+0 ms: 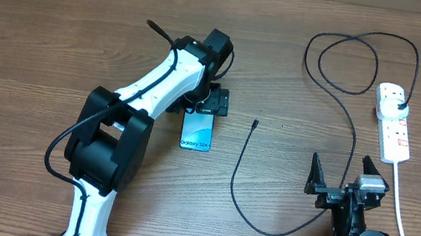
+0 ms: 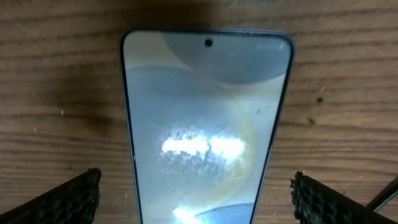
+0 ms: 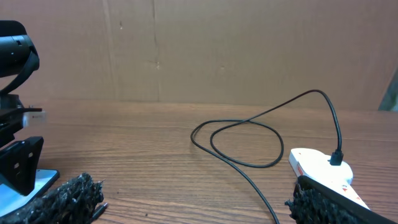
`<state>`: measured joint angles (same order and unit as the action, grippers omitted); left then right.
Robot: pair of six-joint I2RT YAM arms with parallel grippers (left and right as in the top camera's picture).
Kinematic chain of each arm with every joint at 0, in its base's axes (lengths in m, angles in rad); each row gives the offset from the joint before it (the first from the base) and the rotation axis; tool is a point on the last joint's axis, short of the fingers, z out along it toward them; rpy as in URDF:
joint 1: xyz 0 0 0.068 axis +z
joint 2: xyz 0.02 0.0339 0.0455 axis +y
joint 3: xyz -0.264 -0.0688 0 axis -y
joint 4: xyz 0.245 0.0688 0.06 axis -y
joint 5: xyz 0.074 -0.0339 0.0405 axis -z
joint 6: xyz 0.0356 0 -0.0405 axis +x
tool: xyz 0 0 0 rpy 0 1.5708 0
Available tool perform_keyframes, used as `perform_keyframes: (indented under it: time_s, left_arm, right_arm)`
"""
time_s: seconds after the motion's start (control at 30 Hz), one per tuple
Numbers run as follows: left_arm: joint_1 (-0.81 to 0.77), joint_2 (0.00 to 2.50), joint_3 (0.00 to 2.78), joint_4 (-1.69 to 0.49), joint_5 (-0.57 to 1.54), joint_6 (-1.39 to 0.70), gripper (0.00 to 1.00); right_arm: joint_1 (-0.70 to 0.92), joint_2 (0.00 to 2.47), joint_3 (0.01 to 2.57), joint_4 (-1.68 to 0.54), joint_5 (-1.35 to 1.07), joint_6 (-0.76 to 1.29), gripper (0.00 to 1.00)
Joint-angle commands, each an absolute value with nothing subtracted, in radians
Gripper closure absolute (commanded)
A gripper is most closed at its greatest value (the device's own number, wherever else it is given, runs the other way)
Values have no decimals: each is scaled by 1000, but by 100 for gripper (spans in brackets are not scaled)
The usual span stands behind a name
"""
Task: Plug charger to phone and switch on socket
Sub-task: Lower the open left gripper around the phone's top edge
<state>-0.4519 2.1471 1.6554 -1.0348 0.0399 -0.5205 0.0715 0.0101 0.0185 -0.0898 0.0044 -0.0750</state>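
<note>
Left end effector (image 1: 207, 101) astride fore-aft phone (image 1: 198, 132)

The left arm (image 1: 152, 83) stretched forward, its left gripper (image 1: 207, 105) pointing down, jaws wide apart; the right gripper (image 1: 343, 175) gaped equally wide.

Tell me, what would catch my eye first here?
The white-and-black left arm reaches across the wooden table, and its open left gripper hovers over a blue-screened phone near the middle. To the right, a thin black cable loops from the white power strip at the far right, and its loose tip lies beside the phone. The right gripper sits open near the front edge.
</note>
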Motion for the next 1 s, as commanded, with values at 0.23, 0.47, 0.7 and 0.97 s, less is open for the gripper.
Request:
perform_keyframes:
  time_s: [0.23, 0.47, 0.7, 0.97]
  left_arm:
    - [-471, 2141, 1650, -1021, 19, -526, 0]
    - [-481, 2174, 1650, -1020, 11, -532, 0]
    - [-481, 2201, 1650, -1023, 10, -532, 0]
    - [-477, 2202, 1650, -1013, -7, -532, 0]
  right_arm:
    - [65, 3, 8, -84, 6, -76, 0]
    - [65, 3, 8, -84, 6, -76, 0]
    - [65, 3, 8, -84, 6, -76, 0]
    - [65, 3, 8, -84, 6, -76, 0]
